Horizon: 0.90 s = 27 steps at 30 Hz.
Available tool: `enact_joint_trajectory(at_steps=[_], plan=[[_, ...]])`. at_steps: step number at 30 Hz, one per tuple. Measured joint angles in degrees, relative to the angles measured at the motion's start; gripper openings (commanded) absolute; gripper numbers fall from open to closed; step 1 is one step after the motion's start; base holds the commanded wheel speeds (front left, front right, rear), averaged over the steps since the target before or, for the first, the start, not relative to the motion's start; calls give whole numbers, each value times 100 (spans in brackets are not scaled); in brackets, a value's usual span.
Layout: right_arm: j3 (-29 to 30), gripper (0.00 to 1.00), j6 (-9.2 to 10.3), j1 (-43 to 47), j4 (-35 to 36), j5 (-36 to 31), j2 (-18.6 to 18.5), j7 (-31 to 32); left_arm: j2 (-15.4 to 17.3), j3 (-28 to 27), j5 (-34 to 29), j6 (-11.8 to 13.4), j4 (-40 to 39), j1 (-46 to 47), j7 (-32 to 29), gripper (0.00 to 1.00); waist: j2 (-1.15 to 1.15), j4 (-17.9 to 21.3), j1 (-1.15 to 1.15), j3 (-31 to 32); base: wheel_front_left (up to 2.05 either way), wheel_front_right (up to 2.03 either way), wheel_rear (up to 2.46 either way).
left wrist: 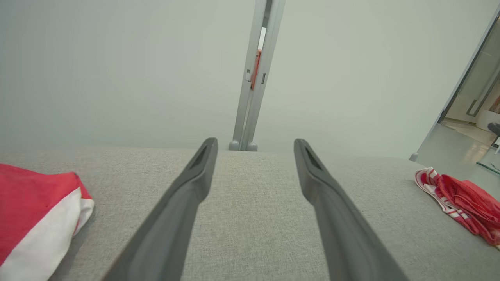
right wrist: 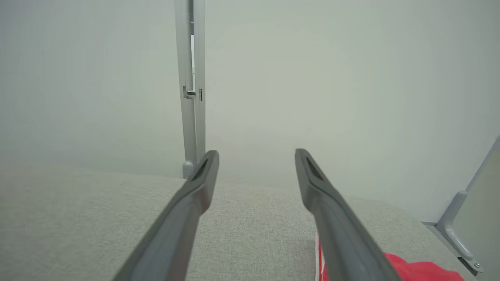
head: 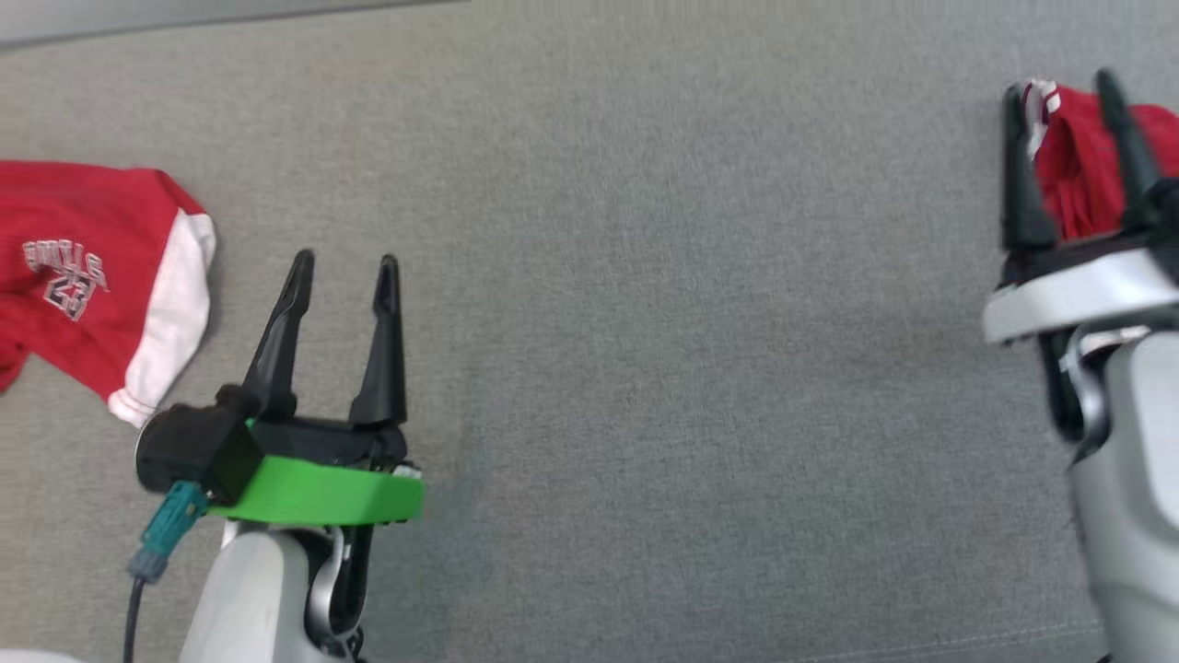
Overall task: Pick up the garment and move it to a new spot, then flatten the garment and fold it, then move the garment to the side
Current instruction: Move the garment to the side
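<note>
Left tool [head: 345, 261] and right tool [head: 1059, 85] gaped empty. A folded red garment [head: 1076, 175] lay by the right tool at the counter's [head: 691, 322] side, seemingly set down; folding looked finished.

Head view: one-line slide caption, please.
Both pincers open over the grey surface: left pincer beside a red jersey, right pincer by a folded red garment.

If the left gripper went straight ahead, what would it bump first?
Likely the post at the wall; the left gripper points over bare grey cushion, with the red jersey off to its side.
</note>
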<state>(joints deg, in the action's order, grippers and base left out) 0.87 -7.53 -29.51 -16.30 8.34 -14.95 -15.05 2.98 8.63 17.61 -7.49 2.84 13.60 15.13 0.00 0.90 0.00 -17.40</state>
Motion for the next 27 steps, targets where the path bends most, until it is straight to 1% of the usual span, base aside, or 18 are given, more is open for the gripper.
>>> enact_joint_trajectory(at_steps=[2, 5, 8, 14, 27], plan=[[8, 100, 0, 370, 339, 91, 360, -1, -2, -157, 34, 0, -4, -157, 0, 100, 0, -55, 0, 185, 0, 0, 0], [3, 100, 0, 939, 688, 103, 809, 0, -3, -231, 88, 0, 16, -337, 0, 100, 0, -132, 0, 415, 0, 0, 0], [-41, 100, 1, 1441, 900, 91, 1055, 0, -5, -242, 103, 0, 54, -474, 0, 100, 0, -207, 0, 604, 0, 0, 0], [-203, 100, 1, 1852, 994, 88, 1195, 0, -7, -246, 188, 0, 103, -518, 0, 100, 0, -324, 0, 771, 0, 0, 0], [-177, 100, 1, 1861, 1032, 60, 1206, 0, -8, -204, 209, 0, 189, -544, 0, 100, 0, -273, 0, 815, 0, 0, 0]])
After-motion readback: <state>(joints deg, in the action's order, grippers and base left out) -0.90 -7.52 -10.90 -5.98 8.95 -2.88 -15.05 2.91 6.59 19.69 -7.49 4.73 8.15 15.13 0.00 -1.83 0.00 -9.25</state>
